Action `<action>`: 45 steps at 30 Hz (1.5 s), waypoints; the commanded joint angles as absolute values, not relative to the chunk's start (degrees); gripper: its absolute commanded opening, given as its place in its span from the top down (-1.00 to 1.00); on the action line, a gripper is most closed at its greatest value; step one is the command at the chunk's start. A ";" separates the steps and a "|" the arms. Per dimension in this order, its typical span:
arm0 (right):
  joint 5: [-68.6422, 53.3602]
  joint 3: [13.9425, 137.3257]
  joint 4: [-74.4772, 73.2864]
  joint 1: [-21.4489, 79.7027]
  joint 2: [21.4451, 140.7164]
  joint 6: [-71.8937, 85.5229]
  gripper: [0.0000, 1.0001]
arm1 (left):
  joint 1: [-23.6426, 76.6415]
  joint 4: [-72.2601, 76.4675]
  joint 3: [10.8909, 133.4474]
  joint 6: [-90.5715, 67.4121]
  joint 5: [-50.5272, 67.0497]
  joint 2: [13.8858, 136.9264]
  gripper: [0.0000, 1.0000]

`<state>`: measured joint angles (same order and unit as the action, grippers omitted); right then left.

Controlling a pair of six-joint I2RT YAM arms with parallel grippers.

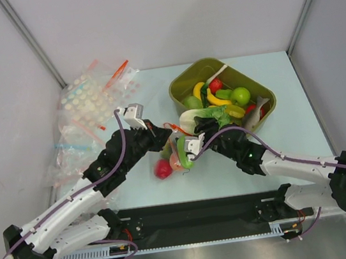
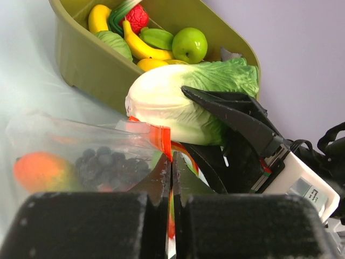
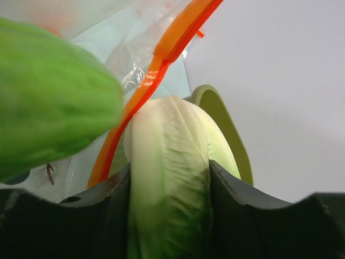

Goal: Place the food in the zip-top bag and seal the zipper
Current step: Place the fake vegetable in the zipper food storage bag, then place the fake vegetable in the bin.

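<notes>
Bagging station, top view: two grippers meet at table centre.
Pale blue table (image 1: 289,132). Olive-green rectangular plastic tub (image 1: 185,81) at one o'clock, filled with yellow, green and red toy produce. Clear thin zip-top bag (image 2: 70,145) at centre, toward seven o'clock of the tub, holding a peach-orange toy fruit (image 2: 40,170) and a dark grape cluster (image 2: 108,164). Glossy white-and-green toy cabbage (image 3: 167,178) just beside the bag's mouth, clamped in the right gripper (image 1: 201,124). Red-orange zipper (image 3: 156,70) runs alongside the cabbage, its end pinched in the left gripper (image 2: 171,172), whose fingers are pressed together.
</notes>
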<state>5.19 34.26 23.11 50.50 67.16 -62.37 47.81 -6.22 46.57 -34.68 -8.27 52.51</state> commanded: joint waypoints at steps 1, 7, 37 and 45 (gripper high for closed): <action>3.17 34.90 21.00 49.22 65.40 -59.15 0.13 | 47.81 -1.23 49.66 -36.38 -6.33 52.47 0.99; 2.73 33.49 24.78 45.98 63.02 -53.10 0.31 | 47.81 -1.23 49.13 -37.26 -5.54 52.47 0.99; 21.80 49.22 10.72 28.21 67.50 11.77 -0.99 | 47.20 -2.63 46.41 -37.00 -6.85 50.71 0.99; 14.17 49.92 8.27 37.24 62.06 7.57 -0.47 | 47.11 -4.66 46.14 -36.04 -11.68 48.61 0.97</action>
